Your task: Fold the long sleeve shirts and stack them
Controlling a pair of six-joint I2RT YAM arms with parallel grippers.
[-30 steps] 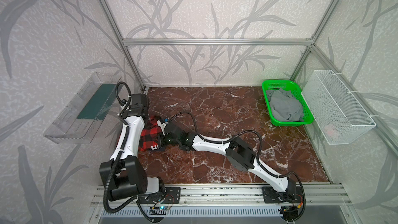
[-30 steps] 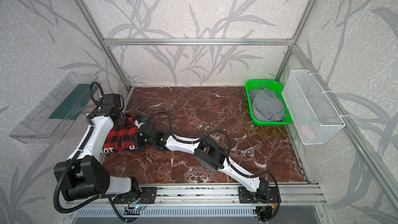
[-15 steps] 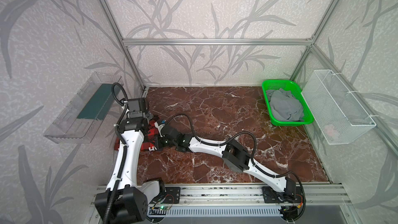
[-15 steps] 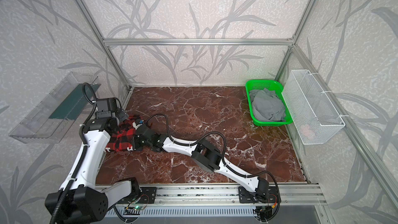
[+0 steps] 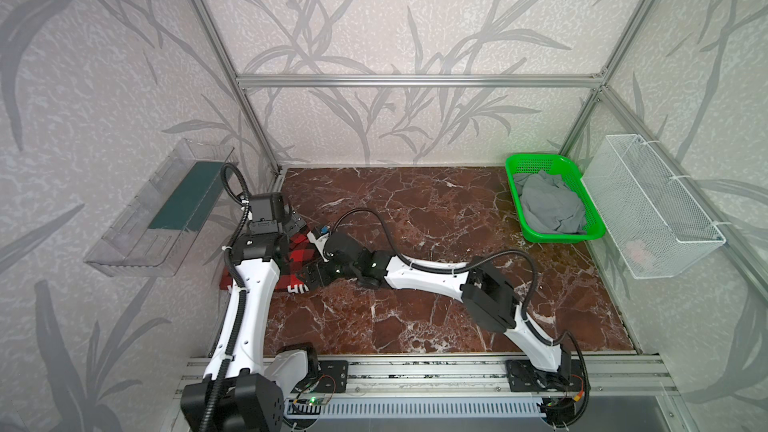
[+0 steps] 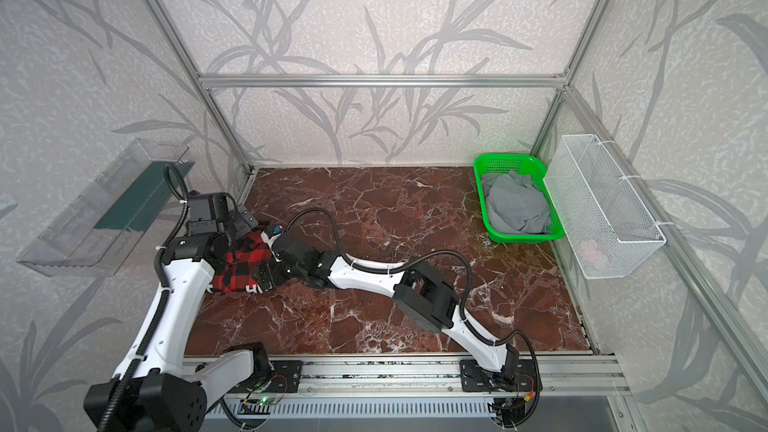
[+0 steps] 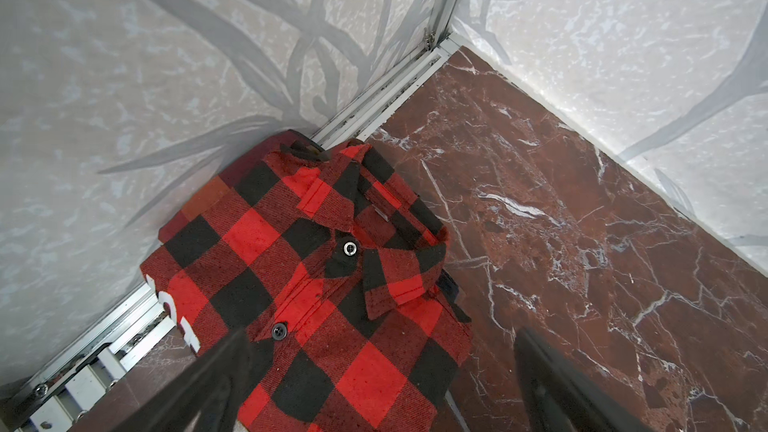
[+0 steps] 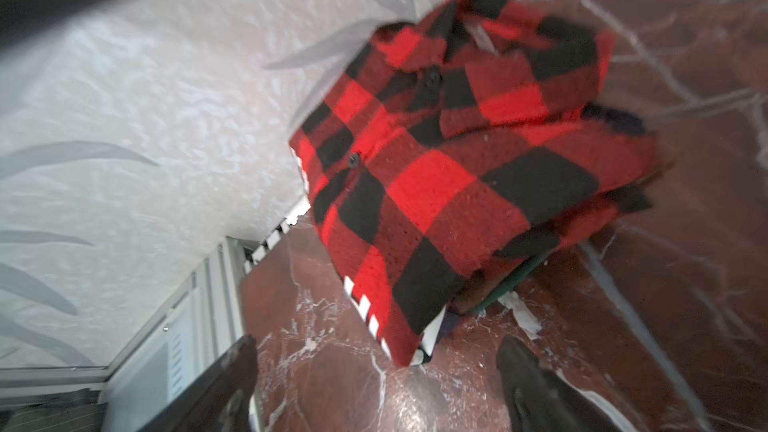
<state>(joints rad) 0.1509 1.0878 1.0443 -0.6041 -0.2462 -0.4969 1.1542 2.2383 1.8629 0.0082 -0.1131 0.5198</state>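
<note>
Red-and-black check marks our shirt (image 5: 297, 259) (image 6: 243, 259). It lies folded at nine o'clock on the marble tabletop (image 5: 415, 209), against the wall rail, with collar and buttons facing up (image 7: 316, 284). A maroon and orange cloth (image 7: 199, 201) peeks from beneath its wall-side edge.

We see the left arm rise from the near rail at seven o'clock and run toward twelve, its wrist bent over the shirt's far end. The left gripper (image 5: 297, 224) (image 7: 380, 334) stands wide above the fabric and grips nothing. We cannot tell whether a finger brushes the cloth.

The right arm starts at five o'clock and stretches low across the table toward nine. The right gripper (image 5: 313, 278) (image 8: 376, 342) sits by the shirt's near corner, spread wide and empty over bare marble. Its wrist view is blurred.

At two o'clock a green basket (image 5: 515, 168) holds a crumpled grey cloth (image 5: 548, 205). At three o'clock a white wire basket (image 5: 648, 209) hangs on the wall, and at nine a clear plastic bin (image 5: 141, 218). Leaf-patterned wallpaper (image 5: 415, 14) and an aluminium frame (image 5: 415, 80) enclose us.
</note>
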